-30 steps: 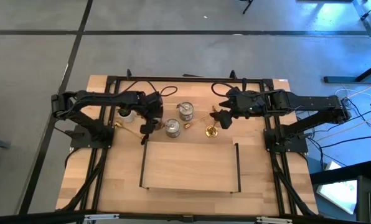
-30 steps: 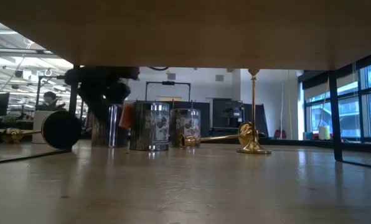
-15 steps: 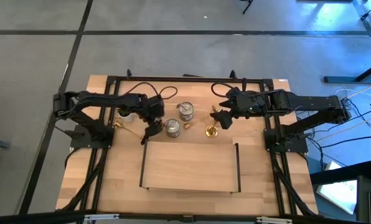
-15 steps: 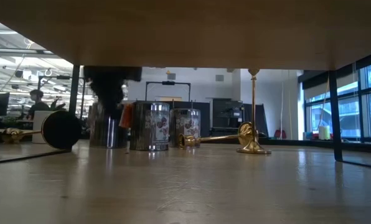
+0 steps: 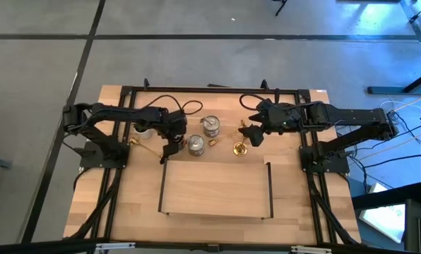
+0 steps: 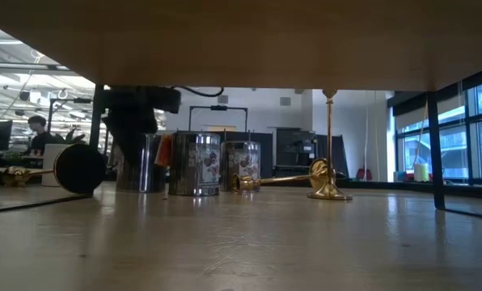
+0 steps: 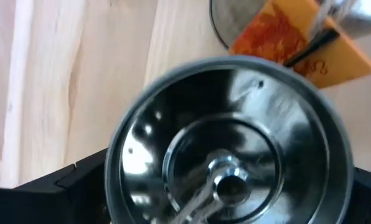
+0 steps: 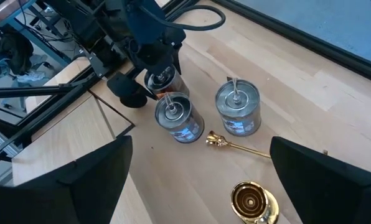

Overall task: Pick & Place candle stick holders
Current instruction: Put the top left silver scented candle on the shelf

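Observation:
My left gripper [image 5: 174, 138] stands over a squat silver-grey holder [image 7: 229, 155], open around it; this holder stands on the table [image 6: 140, 163]. Two more silver holders [image 5: 195, 144] [image 5: 210, 127] stand to its right. One gold holder [image 5: 239, 147] stands upright on its base. Another gold holder [image 5: 221, 138] lies on its side beside it. A third gold holder [image 5: 145, 145] lies left of my left gripper, its dark base underside [image 6: 79, 168] showing. My right gripper [image 5: 250, 134] is open and empty above the upright gold holder [image 8: 251, 202]. My left gripper has the silver holder's round wall [image 7: 114, 180] between its two fingers [image 7: 79, 186], one on each side, near the rim. The fingers come from above, pointing down. The holder is upright, its bottom on the table in the low view.
A raised wooden shelf on dark legs stands on the near half of the table. A white thing [image 5: 144, 131] sits by the left arm. Black frame rails [image 5: 126, 92] border the table. A person [image 6: 37, 125] sits far off in the room.
My left gripper has shifted a little toward the table's right and turned about over the silver holder, which stays standing in its place. My right arm has kept still.

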Motion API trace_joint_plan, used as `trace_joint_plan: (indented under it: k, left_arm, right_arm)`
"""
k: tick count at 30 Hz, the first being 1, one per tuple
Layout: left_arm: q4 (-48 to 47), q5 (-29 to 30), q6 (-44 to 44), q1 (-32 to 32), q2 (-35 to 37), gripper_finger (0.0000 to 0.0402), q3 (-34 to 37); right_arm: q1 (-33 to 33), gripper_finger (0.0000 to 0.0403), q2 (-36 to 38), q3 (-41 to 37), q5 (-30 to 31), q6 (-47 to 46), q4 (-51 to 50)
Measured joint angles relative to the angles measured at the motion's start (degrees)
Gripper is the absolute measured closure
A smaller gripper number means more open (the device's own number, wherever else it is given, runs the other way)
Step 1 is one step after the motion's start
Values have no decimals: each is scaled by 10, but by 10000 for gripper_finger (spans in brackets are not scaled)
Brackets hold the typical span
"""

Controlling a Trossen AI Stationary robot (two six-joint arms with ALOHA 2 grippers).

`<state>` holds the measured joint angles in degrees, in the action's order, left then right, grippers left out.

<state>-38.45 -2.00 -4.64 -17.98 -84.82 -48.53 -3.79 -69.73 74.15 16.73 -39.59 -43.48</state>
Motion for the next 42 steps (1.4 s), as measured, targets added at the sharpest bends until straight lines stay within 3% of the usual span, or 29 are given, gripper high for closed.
trace_joint_plan:
  k: [23, 33, 42]
  left_arm:
    - [10, -2, 1, 3, -60, 2, -2]
    - [-12, 24, 20, 3, -61, 57, -23]
    - [-71, 25, 24, 3, -61, 57, -80]
  right_arm:
    - [0, 20, 0, 0, 2, 0, 0]
    - [0, 20, 0, 0, 2, 0, 0]
    - [0, 20, 0, 0, 2, 0, 0]
